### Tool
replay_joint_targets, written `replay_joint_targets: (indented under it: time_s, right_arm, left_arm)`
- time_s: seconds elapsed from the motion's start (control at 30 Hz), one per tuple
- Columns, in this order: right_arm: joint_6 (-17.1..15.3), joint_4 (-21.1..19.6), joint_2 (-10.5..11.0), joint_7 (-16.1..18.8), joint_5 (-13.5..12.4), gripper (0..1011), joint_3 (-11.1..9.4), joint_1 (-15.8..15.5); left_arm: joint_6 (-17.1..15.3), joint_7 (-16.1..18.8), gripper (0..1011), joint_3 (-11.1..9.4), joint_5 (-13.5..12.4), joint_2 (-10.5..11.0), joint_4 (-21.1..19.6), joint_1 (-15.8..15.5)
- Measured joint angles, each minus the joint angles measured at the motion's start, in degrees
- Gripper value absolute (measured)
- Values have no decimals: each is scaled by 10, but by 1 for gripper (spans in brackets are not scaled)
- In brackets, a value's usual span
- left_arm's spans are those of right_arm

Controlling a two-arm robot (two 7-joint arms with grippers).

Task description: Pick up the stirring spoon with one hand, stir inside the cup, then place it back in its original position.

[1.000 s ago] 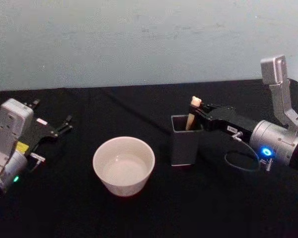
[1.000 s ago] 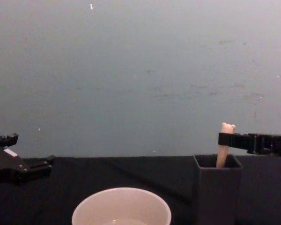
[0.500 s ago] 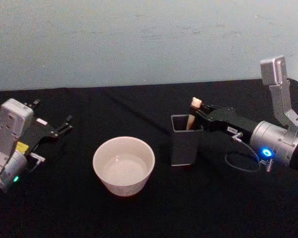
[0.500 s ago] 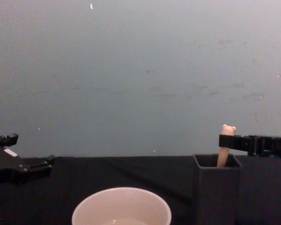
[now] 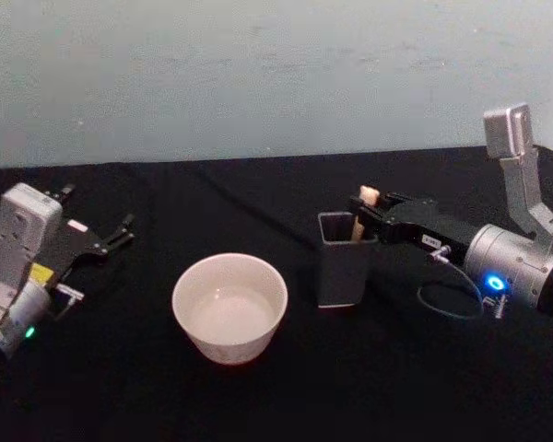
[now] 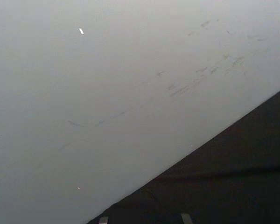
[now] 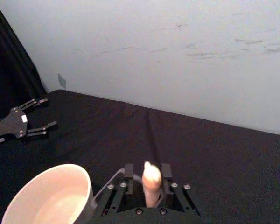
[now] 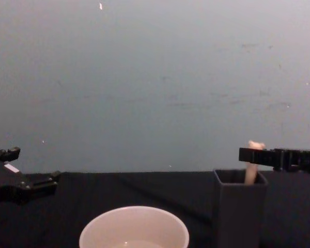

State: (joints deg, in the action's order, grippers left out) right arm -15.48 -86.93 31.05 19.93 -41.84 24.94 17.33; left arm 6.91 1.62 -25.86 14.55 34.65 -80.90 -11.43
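The stirring spoon (image 5: pixel 364 204) stands in the dark grey square holder (image 5: pixel 341 267), its original position. Its peach handle (image 8: pixel 251 173) rises out of the holder (image 8: pixel 237 212). My right gripper (image 5: pixel 363 215) reaches in from the right at handle height. In the right wrist view its fingers (image 7: pixel 129 171) flank the handle (image 7: pixel 151 182) narrowly open, with a dark gap on one side. In the chest view the bear head just tops the right gripper (image 8: pixel 247 155). The cream cup (image 5: pixel 229 308) sits left of the holder. My left gripper (image 5: pixel 120 230) is parked open at the far left.
A black cloth (image 5: pixel 396 387) covers the table, with a pale wall behind. The cup (image 8: pixel 134 230) sits low in the chest view and holds a little clear liquid. A thin cable (image 5: pixel 442 304) loops under the right wrist.
The spoon handle has sunk a little and now sits deeper between the right fingers, more upright. The right gripper opened slightly. The left arm has not moved.
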Motion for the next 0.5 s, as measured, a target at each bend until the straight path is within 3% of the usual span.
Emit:
replay_joint_targets:
  time_s: [0.5]
  right_arm:
    - [0, 0, 0, 0, -1, 815, 0, 0]
  left_arm:
    - [0, 0, 1001, 0, 0, 0, 0, 0]
